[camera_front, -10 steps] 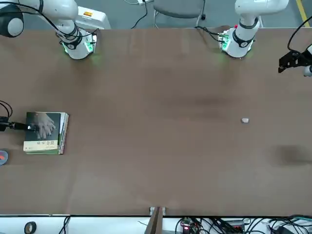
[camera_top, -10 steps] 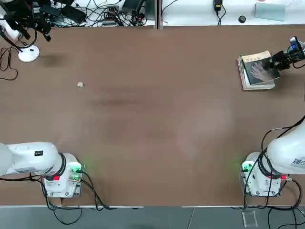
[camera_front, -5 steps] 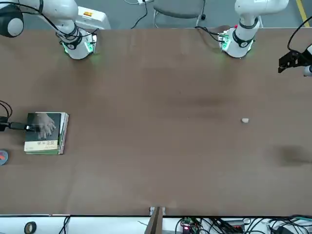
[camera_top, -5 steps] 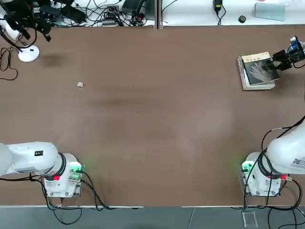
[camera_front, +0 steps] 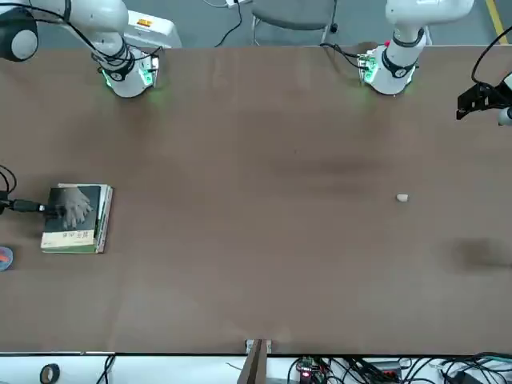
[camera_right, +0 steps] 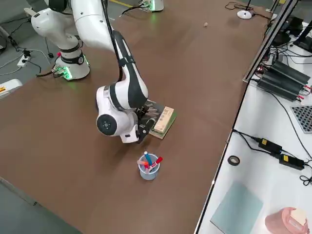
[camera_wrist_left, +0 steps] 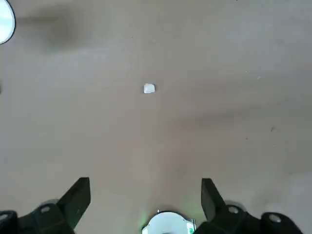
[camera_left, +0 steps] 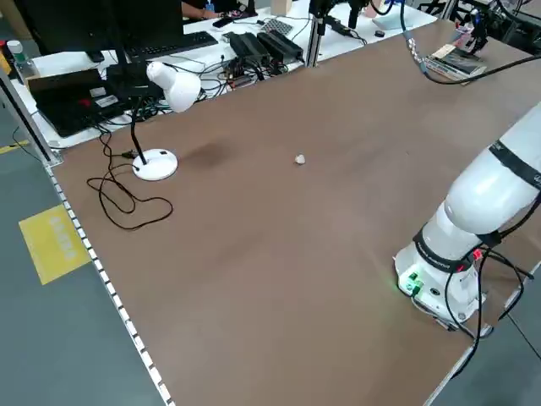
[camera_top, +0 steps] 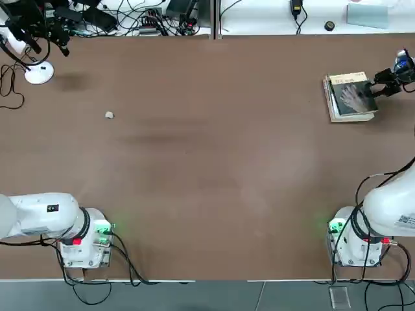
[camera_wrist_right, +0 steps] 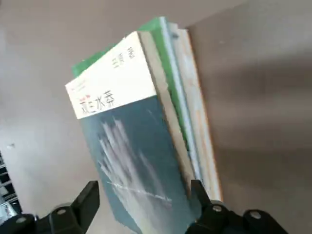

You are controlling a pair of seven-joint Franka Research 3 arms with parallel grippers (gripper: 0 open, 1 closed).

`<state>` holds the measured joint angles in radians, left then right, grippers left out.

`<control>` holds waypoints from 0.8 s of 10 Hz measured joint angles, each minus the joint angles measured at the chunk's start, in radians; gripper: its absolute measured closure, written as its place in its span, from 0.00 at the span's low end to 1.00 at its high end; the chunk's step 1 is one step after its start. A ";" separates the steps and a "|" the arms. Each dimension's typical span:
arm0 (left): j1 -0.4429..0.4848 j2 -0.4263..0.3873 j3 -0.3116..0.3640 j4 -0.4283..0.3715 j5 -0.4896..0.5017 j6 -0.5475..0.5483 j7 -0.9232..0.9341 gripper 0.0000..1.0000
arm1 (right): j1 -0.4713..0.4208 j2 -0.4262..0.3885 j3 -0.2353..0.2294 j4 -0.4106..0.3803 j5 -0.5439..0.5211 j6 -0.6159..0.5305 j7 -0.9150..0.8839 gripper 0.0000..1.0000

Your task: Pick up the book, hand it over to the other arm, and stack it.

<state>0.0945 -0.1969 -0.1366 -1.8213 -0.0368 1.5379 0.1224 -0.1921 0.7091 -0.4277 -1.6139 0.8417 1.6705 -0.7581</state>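
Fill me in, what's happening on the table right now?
The book lies on top of the thicker green-and-white book near the table's far right corner. The right gripper sits at the book's outer edge with its fingers open, one on each side of the cover in the wrist view, so nothing is clamped. The left gripper hangs open above the far left of the table, idle.

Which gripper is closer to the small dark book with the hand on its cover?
Right. The right gripper is at the book, fingers open beside its edge; the left gripper hangs far across the table.
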 joint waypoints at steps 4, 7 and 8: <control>0.000 0.000 0.000 0.000 0.000 0.000 0.000 0.00 | -0.005 0.000 -0.030 0.021 -0.007 -0.011 0.003 0.16; 0.000 0.000 0.000 0.000 0.000 0.000 0.000 0.00 | 0.005 -0.001 -0.028 0.028 -0.007 -0.017 0.057 0.16; 0.000 0.000 0.000 0.000 0.000 0.000 0.000 0.00 | 0.017 -0.005 -0.027 0.034 -0.007 -0.019 0.081 0.16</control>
<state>0.0945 -0.1969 -0.1367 -1.8213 -0.0368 1.5379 0.1225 -0.1748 0.7038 -0.4549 -1.5800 0.8351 1.6515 -0.6767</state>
